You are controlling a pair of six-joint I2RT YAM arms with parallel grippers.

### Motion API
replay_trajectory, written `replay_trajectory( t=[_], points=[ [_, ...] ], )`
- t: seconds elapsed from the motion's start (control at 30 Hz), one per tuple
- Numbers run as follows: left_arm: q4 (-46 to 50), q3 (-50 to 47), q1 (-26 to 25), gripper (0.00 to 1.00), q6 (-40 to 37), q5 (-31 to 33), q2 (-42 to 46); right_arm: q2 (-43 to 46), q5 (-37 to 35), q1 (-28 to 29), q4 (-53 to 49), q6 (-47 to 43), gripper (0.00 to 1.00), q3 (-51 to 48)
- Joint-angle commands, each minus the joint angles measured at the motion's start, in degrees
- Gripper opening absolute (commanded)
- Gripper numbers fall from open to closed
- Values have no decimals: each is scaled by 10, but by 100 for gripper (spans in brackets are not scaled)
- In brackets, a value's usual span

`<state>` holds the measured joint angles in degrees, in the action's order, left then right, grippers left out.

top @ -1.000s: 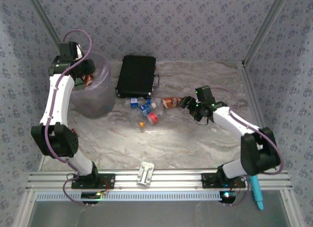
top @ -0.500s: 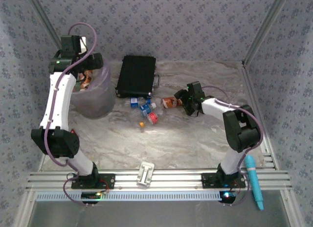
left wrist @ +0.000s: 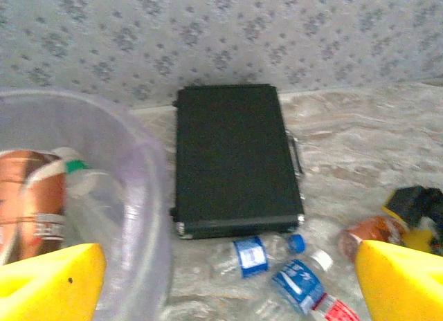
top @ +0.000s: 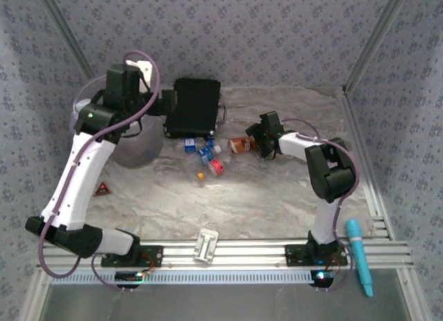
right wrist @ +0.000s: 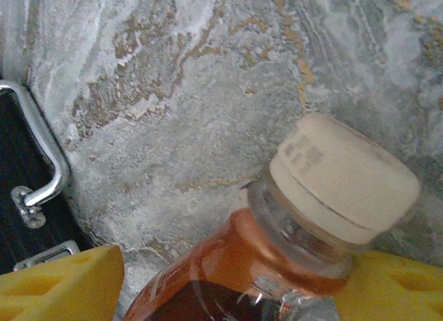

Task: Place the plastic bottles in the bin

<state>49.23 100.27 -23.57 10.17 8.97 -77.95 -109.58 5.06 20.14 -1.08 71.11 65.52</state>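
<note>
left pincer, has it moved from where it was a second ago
Yes. In the top view the left pincer has swung right, off the mouth of the bin, toward the left edge of the black case.

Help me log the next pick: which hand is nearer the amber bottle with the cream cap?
Right. The right hand straddles the amber bottle, its fingers on either side. The left hand is far off, beside the bin and black case.
</note>
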Motion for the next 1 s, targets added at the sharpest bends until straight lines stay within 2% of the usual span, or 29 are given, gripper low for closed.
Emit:
replay_trajectory(
  t=[0.0, 0.2, 0.37, 0.6, 0.7, 0.8, 0.97],
  points=[
    [-25, -28, -24, 93, 30, -7, 0, -25, -21, -3, 14, -2, 74, 17],
    [-71, -71, -51, 93, 74, -54, -9, -16, -14, -13, 5, -21, 59, 21],
    [-92, -71, -71, 93, 88, -64, -28, 9, -13, -24, 6, -35, 47, 10],
    [-128, -70, -100, 94, 116, -107, -60, 59, 0, -40, -21, -74, 41, 8],
    [-159, -77, -106, 96, 144, -159, -81, 95, 7, -43, -41, -112, 40, 12],
    [-176, -71, -111, 100, 153, -202, -103, 126, 36, -49, -61, -137, 39, 20],
    [-162, -40, -111, 100, 128, -243, -135, 186, 104, -56, -92, -198, 37, 41]
  ],
)
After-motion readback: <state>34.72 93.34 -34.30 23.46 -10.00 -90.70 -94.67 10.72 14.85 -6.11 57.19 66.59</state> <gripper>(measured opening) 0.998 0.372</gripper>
